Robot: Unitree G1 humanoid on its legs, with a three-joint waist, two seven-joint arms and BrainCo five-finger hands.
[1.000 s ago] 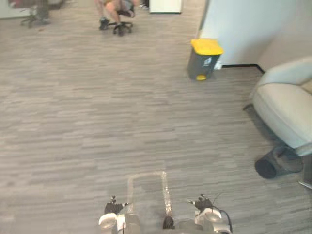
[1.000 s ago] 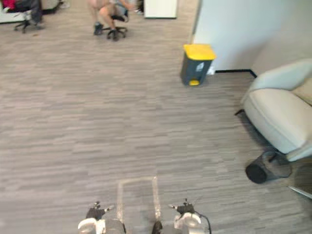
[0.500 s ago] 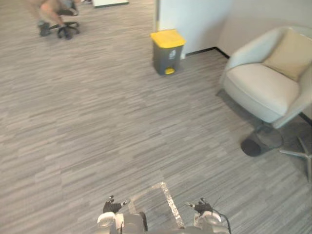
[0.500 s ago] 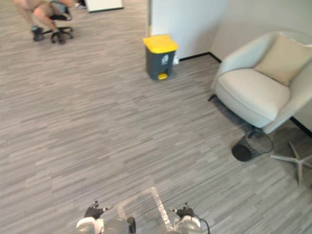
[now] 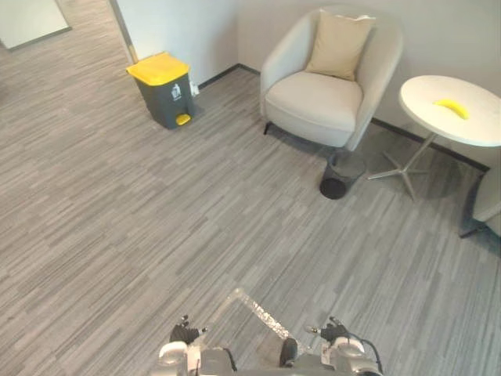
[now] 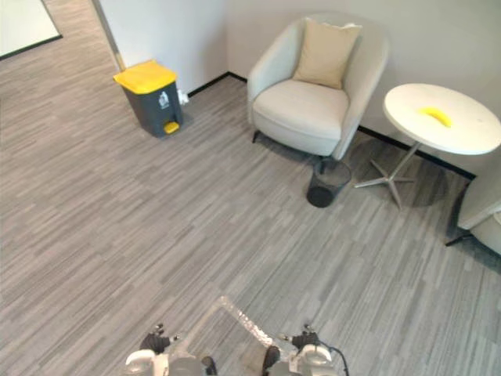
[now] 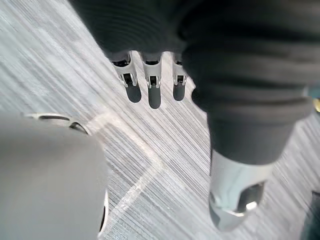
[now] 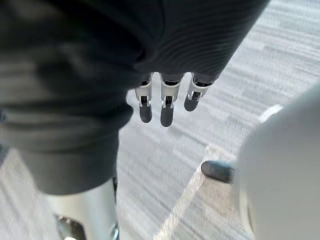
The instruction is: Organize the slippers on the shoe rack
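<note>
A grey plank floor (image 5: pixel 156 219) runs to a pale wall (image 5: pixel 196 31) with a yellow-lidded bin (image 5: pixel 164 90), cream armchair (image 5: pixel 321 98) and round white table (image 5: pixel 450 117).

Bin (image 5: pixel 164 88) left of armchair (image 5: pixel 317 98); table (image 5: pixel 427 117) (banana (image 5: pixel 452 107) on it) right

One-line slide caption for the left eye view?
Office corner seen from the head: yellow-lidded bin, armchair with cushion, black basket by it, round table with a banana.
</note>
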